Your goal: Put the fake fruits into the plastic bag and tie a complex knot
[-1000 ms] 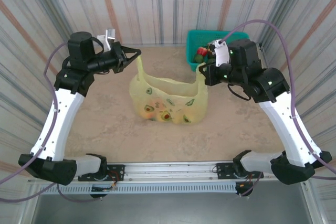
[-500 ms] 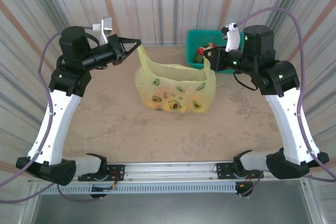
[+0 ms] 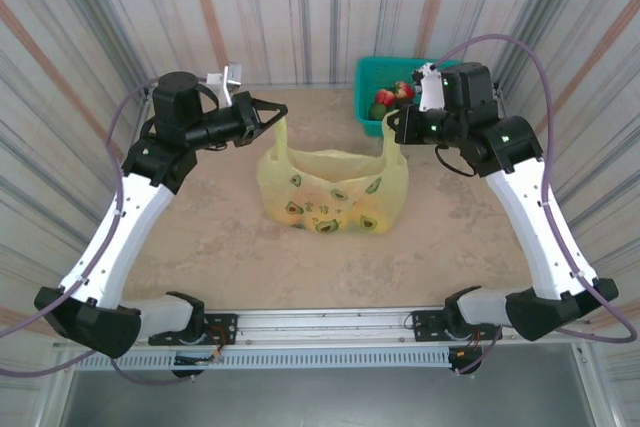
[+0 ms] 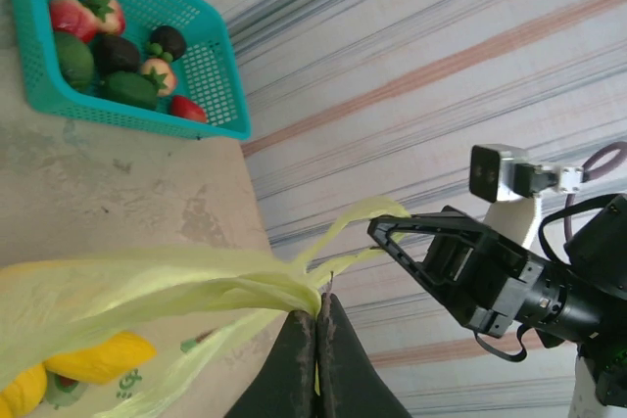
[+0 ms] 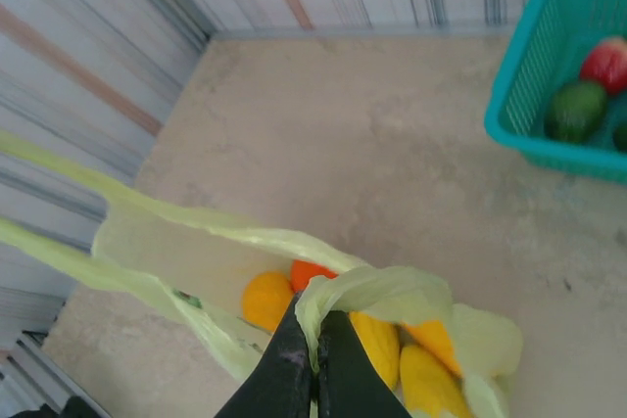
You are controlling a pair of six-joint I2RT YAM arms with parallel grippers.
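The bag (image 3: 335,192) stands mid desk (image 3: 200,237), hoisted by both handles; the step, as I judge it, is starting the knot. To do it well, keep both strips taut, bring the arms together above the mouth, and cross the handles without tipping the bag. The left gripper (image 3: 283,110) is clenched on the left handle (image 4: 196,286); the right gripper (image 3: 390,127) is clenched on the right handle (image 5: 372,291). The bag is thin, pale yellow-green, avocado-printed, mouth gaping; no knot is tied yet; orange and yellow fruits (image 5: 266,299) lie at its bottom; the basket (image 3: 362,87) beyond holds red, green and dark ones.
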